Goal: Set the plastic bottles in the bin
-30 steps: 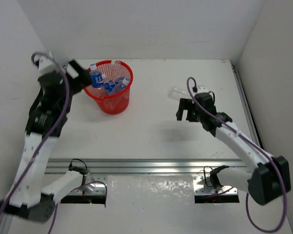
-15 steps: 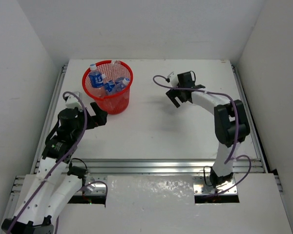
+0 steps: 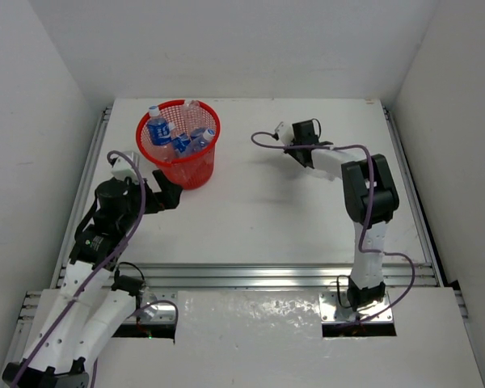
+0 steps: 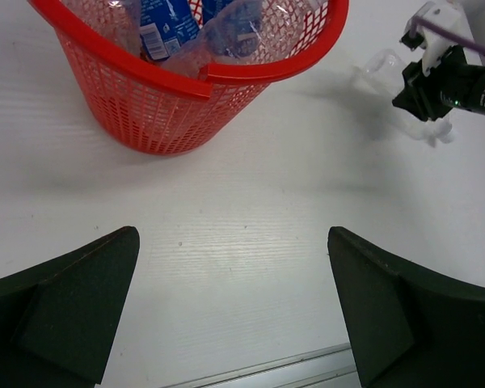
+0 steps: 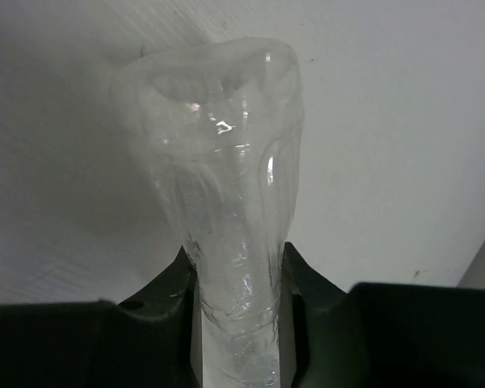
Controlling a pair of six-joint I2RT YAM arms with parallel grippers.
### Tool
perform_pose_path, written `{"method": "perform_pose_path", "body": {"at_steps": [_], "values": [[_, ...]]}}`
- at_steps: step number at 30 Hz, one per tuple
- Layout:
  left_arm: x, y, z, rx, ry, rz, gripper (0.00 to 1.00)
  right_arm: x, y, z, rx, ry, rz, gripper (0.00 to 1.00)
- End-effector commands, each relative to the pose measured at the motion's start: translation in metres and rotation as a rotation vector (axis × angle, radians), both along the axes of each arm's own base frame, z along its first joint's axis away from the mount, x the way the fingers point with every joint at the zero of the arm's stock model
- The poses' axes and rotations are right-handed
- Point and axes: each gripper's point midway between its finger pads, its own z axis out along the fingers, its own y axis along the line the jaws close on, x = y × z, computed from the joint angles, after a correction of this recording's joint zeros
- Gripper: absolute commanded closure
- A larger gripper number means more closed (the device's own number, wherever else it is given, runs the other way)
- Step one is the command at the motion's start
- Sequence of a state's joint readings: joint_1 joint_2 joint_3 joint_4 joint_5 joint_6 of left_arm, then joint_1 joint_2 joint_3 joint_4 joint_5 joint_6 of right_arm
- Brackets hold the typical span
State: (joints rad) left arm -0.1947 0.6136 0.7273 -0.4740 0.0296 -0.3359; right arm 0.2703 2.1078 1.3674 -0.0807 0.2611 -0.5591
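The bin [image 3: 186,173] is a red mesh basket at the table's back left, with several plastic bottles [image 3: 160,129] inside, most blue-labelled. In the left wrist view the bin [image 4: 158,113] fills the top left. My right gripper [image 3: 299,150] is shut on a clear unlabelled bottle [image 3: 282,134] at the back centre. The right wrist view shows its fingers [image 5: 307,275] squeezing the crinkled bottle [image 5: 218,162], which sticks out ahead of my right gripper [image 5: 236,271]. My left gripper [image 3: 168,195] hangs open just in front of the bin, nothing between its jaws [image 4: 234,242].
White walls close in the table at the back and both sides. An aluminium rail [image 3: 250,275] runs along the near edge. My right arm [image 3: 370,194] is folded steeply upright over the right half, and its purple cable [image 3: 267,144] loops beside the gripper.
My right gripper swung to the back of the table and shut on the clear bottle. My left arm drew back from the bin's rim to just in front of it.
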Motion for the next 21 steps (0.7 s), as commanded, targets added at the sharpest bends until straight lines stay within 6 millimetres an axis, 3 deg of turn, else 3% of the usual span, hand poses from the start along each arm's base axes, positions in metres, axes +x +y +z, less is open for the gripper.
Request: {"method": "perform_pose_path", "body": {"at_steps": [1,2,3,4,5,6,7,8,9,10,11,13,15,19,21], "values": [[0.006,-0.006,0.022,-0.007,-0.079,-0.04,0.0,-0.015,0.026,0.016,0.224,0.049,-0.048,0.85],[0.004,-0.016,0.025,-0.022,-0.092,-0.098,0.0,-0.021,0.036,0.045,0.31,0.022,-0.047,0.88],[0.002,-0.024,0.025,-0.036,-0.093,-0.145,0.0,-0.037,0.051,0.05,0.43,0.055,-0.083,0.9],[-0.008,-0.045,0.029,-0.077,-0.098,-0.277,0.0,-0.049,0.067,0.063,0.533,0.08,-0.063,0.92],[-0.011,-0.058,0.036,-0.109,-0.129,-0.351,0.0,-0.072,0.107,0.084,0.738,0.16,0.063,1.0],[-0.018,-0.071,0.04,-0.148,-0.14,-0.433,0.0,-0.103,0.126,0.108,0.87,0.192,0.142,1.0],[-0.034,-0.092,0.04,-0.229,-0.111,-0.572,0.0,-0.129,0.147,0.123,1.055,0.279,0.116,1.0],[-0.035,-0.099,0.05,-0.265,-0.142,-0.62,0.0,-0.172,0.17,0.151,1.233,0.318,0.302,1.0],[-0.04,-0.105,0.056,-0.302,-0.153,-0.662,0.0,-0.193,0.179,0.165,1.322,0.335,0.373,1.0],[-0.051,-0.114,0.056,-0.375,-0.125,-0.719,0.0,-0.215,0.198,0.2,1.461,0.319,0.487,1.0],[-0.051,-0.118,0.074,-0.388,-0.219,-0.756,0.0,-0.255,0.2,0.187,1.507,0.426,0.535,1.0],[-0.057,-0.127,0.081,-0.441,-0.231,-0.789,0.0,-0.301,0.211,0.216,1.6,0.493,0.645,1.0],[-0.063,-0.142,0.093,-0.461,-0.273,-0.84,0.0,-0.332,0.217,0.236,1.656,0.528,0.734,1.0],[-0.076,-0.181,0.101,-0.476,-0.27,-0.907,0.0,-0.365,0.23,0.255,1.689,0.609,0.82,1.0],[-0.07,-0.197,0.092,-0.443,-0.219,-0.9,0.0,-0.378,0.233,0.263,1.683,0.613,0.87,1.0]]}}
